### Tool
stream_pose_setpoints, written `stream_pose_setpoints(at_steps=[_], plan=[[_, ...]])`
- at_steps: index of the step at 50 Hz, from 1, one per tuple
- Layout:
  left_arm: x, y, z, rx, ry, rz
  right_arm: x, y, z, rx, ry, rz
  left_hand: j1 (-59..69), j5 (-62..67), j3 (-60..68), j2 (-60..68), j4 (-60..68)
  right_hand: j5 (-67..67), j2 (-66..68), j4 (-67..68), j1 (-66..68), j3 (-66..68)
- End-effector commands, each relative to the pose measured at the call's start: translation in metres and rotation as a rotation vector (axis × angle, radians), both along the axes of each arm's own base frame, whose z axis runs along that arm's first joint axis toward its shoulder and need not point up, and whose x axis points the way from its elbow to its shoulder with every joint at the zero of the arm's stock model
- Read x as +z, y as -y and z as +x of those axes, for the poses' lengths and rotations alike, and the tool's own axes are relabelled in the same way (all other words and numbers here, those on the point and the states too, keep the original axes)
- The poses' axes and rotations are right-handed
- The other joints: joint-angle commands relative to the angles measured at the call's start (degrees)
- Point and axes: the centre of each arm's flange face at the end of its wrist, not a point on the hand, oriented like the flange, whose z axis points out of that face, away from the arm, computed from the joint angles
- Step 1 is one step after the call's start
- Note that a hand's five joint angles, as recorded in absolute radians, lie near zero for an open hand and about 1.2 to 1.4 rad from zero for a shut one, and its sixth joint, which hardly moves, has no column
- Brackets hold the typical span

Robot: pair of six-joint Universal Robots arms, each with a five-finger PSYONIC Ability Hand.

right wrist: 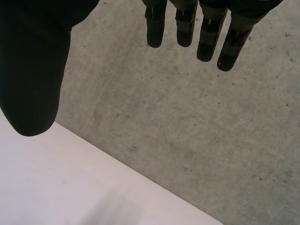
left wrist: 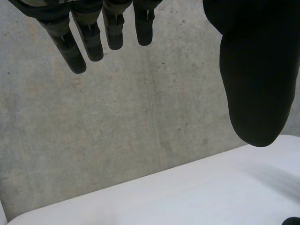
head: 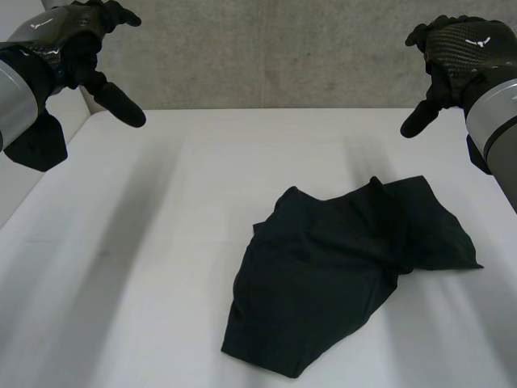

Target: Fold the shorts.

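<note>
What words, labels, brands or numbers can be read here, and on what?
None can be read.
The black left hand and right hand each carry a small white mark, with no legible letters.
The crumpled black shorts and white table bear no text.

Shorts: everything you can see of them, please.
The shorts are black, matte soft cloth, lying crumpled, not neatly folded, on the white table, right of centre in the head view. Creases cross the middle; one corner points rightward. Only the table touches them; the left hand and right hand hover clear, open.
</note>
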Motion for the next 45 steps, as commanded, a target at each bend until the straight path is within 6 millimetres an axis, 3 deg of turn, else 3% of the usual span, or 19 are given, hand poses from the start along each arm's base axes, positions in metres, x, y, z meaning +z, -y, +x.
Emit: stream_pose_setpoints(at_steps=[1,6,9,12,17,26,31,39,45], plan=[[-0.003,-0.002,-0.002,0.004,0.006,0.005,0.000,0.001,0.001,0.006,-0.003,-0.003,-1.2,-2.5,-2.0,-1.4,-1.6,-4.1,-3.0,-3.7,-1.9,-2.3],[-0.010,-0.008,-0.008,-0.021,0.017,0.028,-0.002,-0.001,0.005,0.051,-0.035,0.011,-1.3,-2.6,-2.0,-1.4,-1.7,-4.1,-3.0,-3.7,-1.9,-2.3],[-0.027,-0.015,-0.013,-0.046,0.049,0.077,-0.010,-0.009,0.010,0.154,-0.126,0.061,-1.3,-2.6,-2.0,-1.4,-1.7,-4.1,-3.0,-3.7,-1.9,-2.3],[-0.071,-0.032,-0.028,-0.117,0.139,0.193,-0.033,-0.016,0.009,0.289,-0.250,0.166,-1.3,-2.6,-2.0,-1.4,-1.7,-4.1,-3.0,-3.7,-1.9,-2.3],[-0.122,-0.057,-0.045,-0.217,0.250,0.310,-0.071,-0.028,0.010,0.443,-0.319,0.288,0.1,-1.2,-0.6,0.0,-0.3,-4.1,-3.0,-3.7,-1.9,-2.3],[-0.202,-0.086,-0.074,-0.296,0.347,0.377,-0.114,-0.029,0.004,0.448,-0.324,0.334,2.9,1.7,2.2,2.8,2.6,-4.1,-3.0,-3.7,-1.9,-2.3],[-0.221,-0.089,-0.081,-0.291,0.365,0.376,-0.129,-0.033,0.003,0.446,-0.322,0.336,8.5,7.2,7.8,8.4,8.1,-4.1,-3.0,-3.7,-1.9,-2.3],[-0.226,-0.098,-0.101,-0.347,0.349,0.297,-0.137,-0.035,0.001,0.441,-0.322,0.333,13.7,12.4,13.0,13.6,13.3,-4.1,-3.0,-3.7,-1.9,-2.3],[-0.236,-0.093,-0.109,-0.350,0.360,0.308,-0.139,-0.037,0.001,0.446,-0.322,0.342,42.6,41.3,41.9,42.5,42.2,-4.1,-3.0,-3.7,-1.9,-2.3]])
